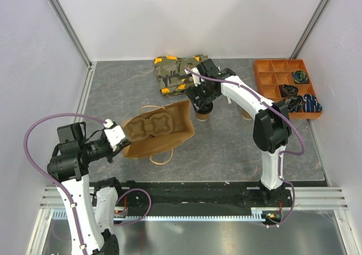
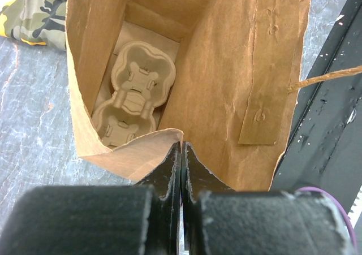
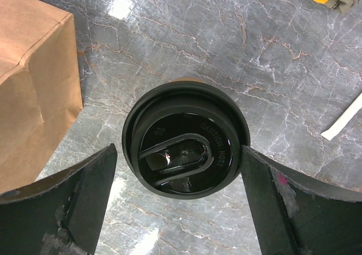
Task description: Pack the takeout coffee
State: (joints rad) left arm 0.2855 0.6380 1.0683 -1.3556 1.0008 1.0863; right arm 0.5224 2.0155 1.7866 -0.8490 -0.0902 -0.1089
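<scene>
From above, my right jaws are hanging wide open over the takeout coffee (image 1: 202, 117), which is standing on the counter (image 1: 226, 147) just beside the paper bag (image 1: 161, 137). The bag is standing upright with its mouth facing up. I am counting one lidded coffee, one bag, one camouflage cloth (image 1: 178, 71) and one orange divided tray (image 1: 271, 77). A second cup (image 1: 246, 115) is peeking out from behind my right arm.

In the left wrist view, my left jaws are closed, pinching the bag's rim and holding the mouth open. One pulp carrier (image 2: 133, 96) with two pockets is sitting deep inside. If this pinch is slipping, I expect the mouth to sag shut.

In the right wrist view, my fingers are straddling the black lid (image 3: 185, 139) without gripping it. The right one is nearly touching while the left is standing clear. Closing off-centre like this is likely to shove or tip the cup. Squeezing at lid height risks popping the lid off.
</scene>
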